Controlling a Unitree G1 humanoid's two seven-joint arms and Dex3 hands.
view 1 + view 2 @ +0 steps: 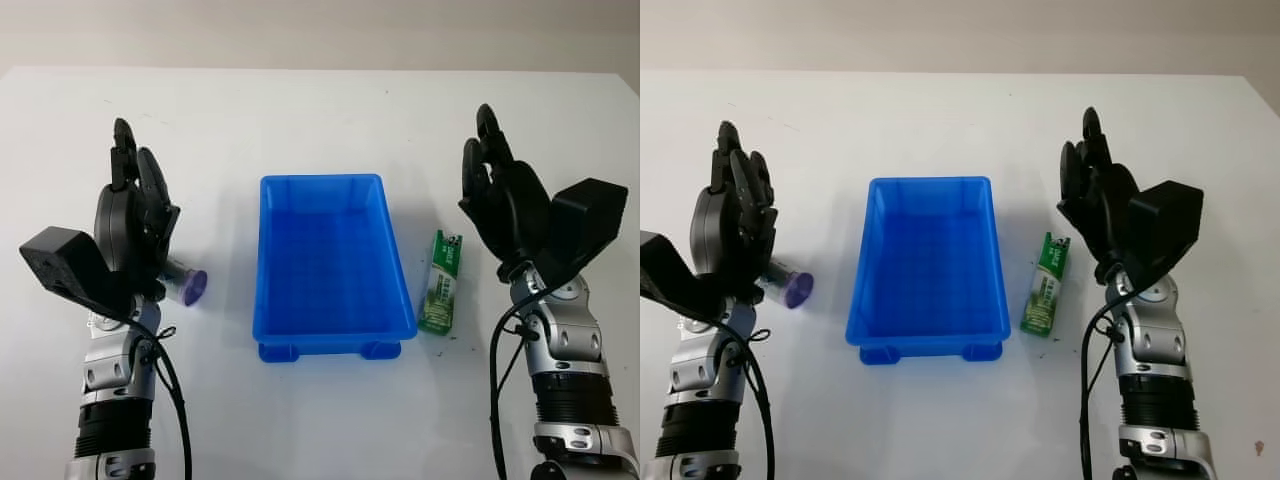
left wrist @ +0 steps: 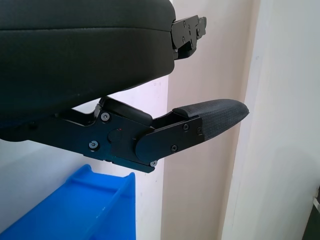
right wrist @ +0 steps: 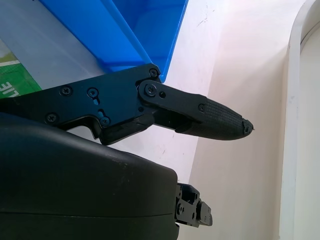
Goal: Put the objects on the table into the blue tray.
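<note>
White tabletop [image 1: 320, 120] across nearly the whole frame, matte and plain, with a few faint dark specks near the green packet; far edge running along the top of the frame; beyond it a pale beige wall band, bare; right corner of the tabletop just visible at upper right.

Blue tray [image 1: 330, 262] at centre, rectangular, long side running away from the camera, nothing inside; low feet showing on the near rim.

Purple-capped tube [image 1: 187, 283] lying on its side at left centre, just beside the left robot hand, cap end facing the tray; well apart from the tray's left wall.

Green packet [image 1: 441, 281] lying flat at right centre, just beside the tray's right wall, long axis roughly parallel to it; a green end pointing away from the camera.

Left robot hand [image 1: 135, 205] raised at the left, open, holding nothing, fingers pointing up the frame; partly in front of the tube; contact with it unclear.

Right robot hand [image 1: 500, 190] raised at the right, open, holding nothing, above and to the right of the packet, apart from it.
</note>
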